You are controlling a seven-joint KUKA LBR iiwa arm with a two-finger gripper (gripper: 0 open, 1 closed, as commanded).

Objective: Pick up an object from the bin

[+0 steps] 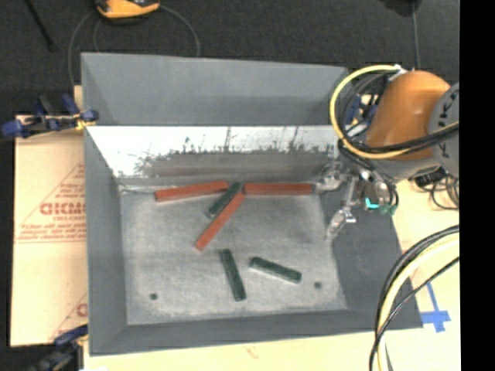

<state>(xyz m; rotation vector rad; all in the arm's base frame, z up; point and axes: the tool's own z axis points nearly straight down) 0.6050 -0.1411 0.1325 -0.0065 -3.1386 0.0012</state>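
My gripper (pixel 336 201) hangs at the bin's right side, above the sloping right wall, open with nothing between its fingers. Nearest to it is a red bar (pixel 280 188) lying along the back of the floor, its right end just left of the upper fingertip (pixel 331 180). A second red bar (pixel 192 192) lies in line with it further left. A third red bar (pixel 219 223) slants down to the left from where they meet, with a short dark green bar (pixel 225 203) across its top. Two more green bars (pixel 274 270) (pixel 232 274) rest lower on the floor.
Two tiny dark specks (pixel 153 297) (pixel 317 286) lie near the floor's front corners. The arm with its orange cover and looped cables stands over the bin's right rim. Bare floor spreads at the left and between the bars and the gripper.
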